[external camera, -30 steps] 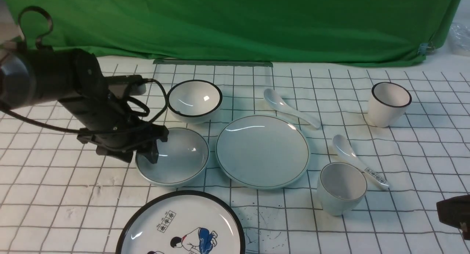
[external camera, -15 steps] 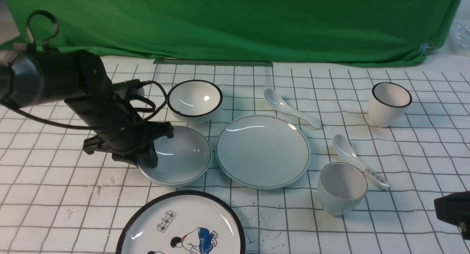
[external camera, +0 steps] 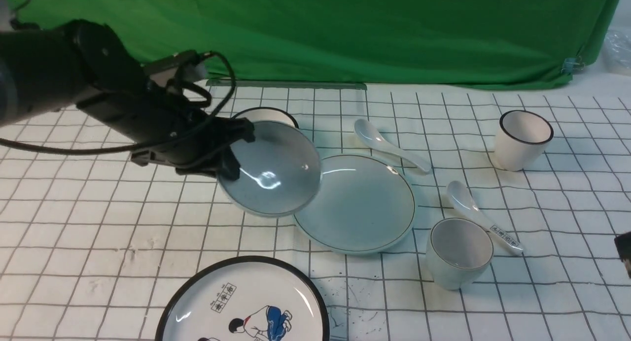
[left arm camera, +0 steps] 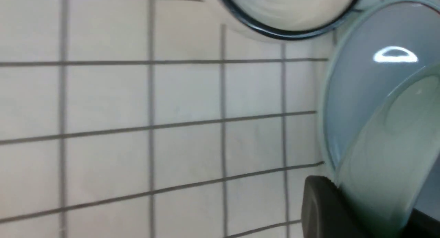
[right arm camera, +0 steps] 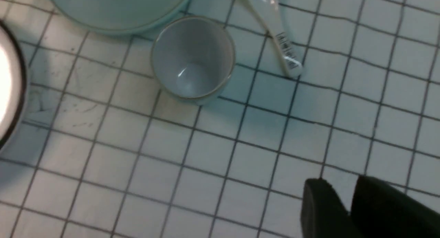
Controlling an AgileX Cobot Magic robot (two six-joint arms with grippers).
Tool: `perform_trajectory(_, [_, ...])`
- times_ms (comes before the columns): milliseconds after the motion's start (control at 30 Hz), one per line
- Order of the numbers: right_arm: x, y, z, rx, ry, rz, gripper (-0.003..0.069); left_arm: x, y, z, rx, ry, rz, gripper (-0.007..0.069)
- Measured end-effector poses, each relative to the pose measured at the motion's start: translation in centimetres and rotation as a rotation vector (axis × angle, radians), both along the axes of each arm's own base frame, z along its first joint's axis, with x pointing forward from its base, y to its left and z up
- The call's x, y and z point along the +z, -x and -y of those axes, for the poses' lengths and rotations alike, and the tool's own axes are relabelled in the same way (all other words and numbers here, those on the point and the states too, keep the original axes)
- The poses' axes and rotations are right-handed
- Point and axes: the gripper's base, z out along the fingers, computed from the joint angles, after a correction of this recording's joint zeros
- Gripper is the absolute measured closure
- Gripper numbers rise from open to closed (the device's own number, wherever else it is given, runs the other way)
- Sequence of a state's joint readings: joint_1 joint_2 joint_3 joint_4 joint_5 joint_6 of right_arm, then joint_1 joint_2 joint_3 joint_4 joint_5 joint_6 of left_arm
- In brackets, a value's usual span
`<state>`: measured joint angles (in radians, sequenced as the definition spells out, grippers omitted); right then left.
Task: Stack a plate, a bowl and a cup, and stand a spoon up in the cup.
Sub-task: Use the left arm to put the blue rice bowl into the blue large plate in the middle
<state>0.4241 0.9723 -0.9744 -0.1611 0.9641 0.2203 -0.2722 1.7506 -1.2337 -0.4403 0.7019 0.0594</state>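
Over gridded cloth (external camera: 98,242), left end effector (external camera: 230,156) grips the bowl (external camera: 276,168); right end effector (right arm camera: 343,196) slightly parted.

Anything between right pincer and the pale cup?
No. The right wrist view shows only bare grid cloth between the right pincer and the cup.

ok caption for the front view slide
Left gripper holds the tilted bowl by its rim, raised at the left edge of the plate; cup and spoon sit untouched.
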Motion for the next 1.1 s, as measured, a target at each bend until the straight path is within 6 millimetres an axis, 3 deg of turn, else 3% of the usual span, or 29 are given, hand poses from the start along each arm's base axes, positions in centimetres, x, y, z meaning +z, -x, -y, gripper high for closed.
perform_trajectory(133, [0.3,-2.4,-0.6,-0.018,0.028,-0.022,0.0466,-1.0,-0.1,3.1,-0.060,0.006,0.005,0.0571])
perform_trajectory(300, [-1.7,-6.8,-2.0,-0.053,0.043,-0.106,0.0302,-2.7,-2.4,6.9,-0.105,0.020,-0.012,0.0571])
perform_trajectory(433, [-3.9,-9.4,-2.9,-0.071,0.018,-0.192,0.0208,-5.0,-4.3,8.0,-0.109,0.019,-0.078,0.0571])
perform_trajectory(567, [-6.0,-10.9,-4.2,-0.053,-0.042,-0.259,0.0193,-6.1,-5.1,8.5,-0.100,0.026,-0.119,0.0571])
perform_trajectory(833, [-9.9,-13.1,-5.4,-0.048,-0.050,-0.344,0.0191,-6.2,-5.2,8.6,-0.102,0.027,-0.122,0.0561])
perform_trajectory(967, [-11.6,-13.6,-5.8,-0.054,-0.045,-0.395,0.0191,-6.5,-5.2,8.5,-0.110,0.009,-0.122,0.0491])
perform_trajectory(1033, [-12.5,-13.9,-6.0,-0.042,-0.039,-0.421,0.0191,-6.3,-5.3,8.6,-0.127,-0.001,-0.134,0.0399])
perform_trajectory(1067, [-12.5,-13.9,-6.0,-0.041,-0.038,-0.423,0.0191,-6.2,-5.3,8.6,-0.130,-0.002,-0.131,0.0391])
perform_trajectory(1100, [-13.0,-14.1,-6.1,-0.037,-0.033,-0.433,0.0192,-5.4,-5.5,8.7,-0.144,-0.003,-0.131,0.0325])
